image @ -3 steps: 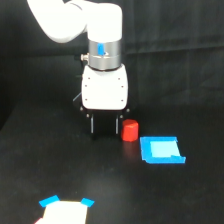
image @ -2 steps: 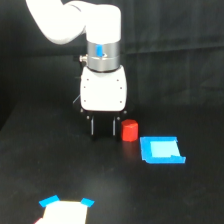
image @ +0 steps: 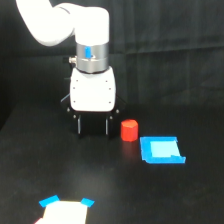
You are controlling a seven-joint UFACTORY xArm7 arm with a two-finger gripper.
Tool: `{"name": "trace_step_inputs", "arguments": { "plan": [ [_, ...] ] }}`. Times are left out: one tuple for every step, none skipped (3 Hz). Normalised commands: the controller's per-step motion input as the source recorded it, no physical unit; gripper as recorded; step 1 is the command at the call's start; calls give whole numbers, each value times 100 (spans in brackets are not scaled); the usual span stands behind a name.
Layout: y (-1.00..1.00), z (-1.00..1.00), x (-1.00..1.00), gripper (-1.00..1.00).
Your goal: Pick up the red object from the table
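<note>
Exterior view: red object (image: pixel 129 130) beside hand (image: pixel 93 126)

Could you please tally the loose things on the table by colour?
Red: 1, the red object
Blue: 1, the flat blue square piece
White with blue corners: 1, the patch at the near edge
Total: 3

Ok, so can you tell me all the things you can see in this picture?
Small red stubby block: one, red, standing on the table just to the exterior view's right of the gripper.
Flat blue square piece: one, blue, lying right of the red block.
White patch with blue tape corners: one, at the bottom edge.
Matte black table: one, black, under everything.
White robot arm: one, reaching down from the top.
Gripper: one, black fingers apart, holding nothing.
</note>
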Motion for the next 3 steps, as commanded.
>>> {"name": "trace_step_inputs", "arguments": {
  "plan": [
    [100, -28, 5, 100],
    [7, -31, 100, -100],
    [-38, -21, 91, 100]
  ]
}}
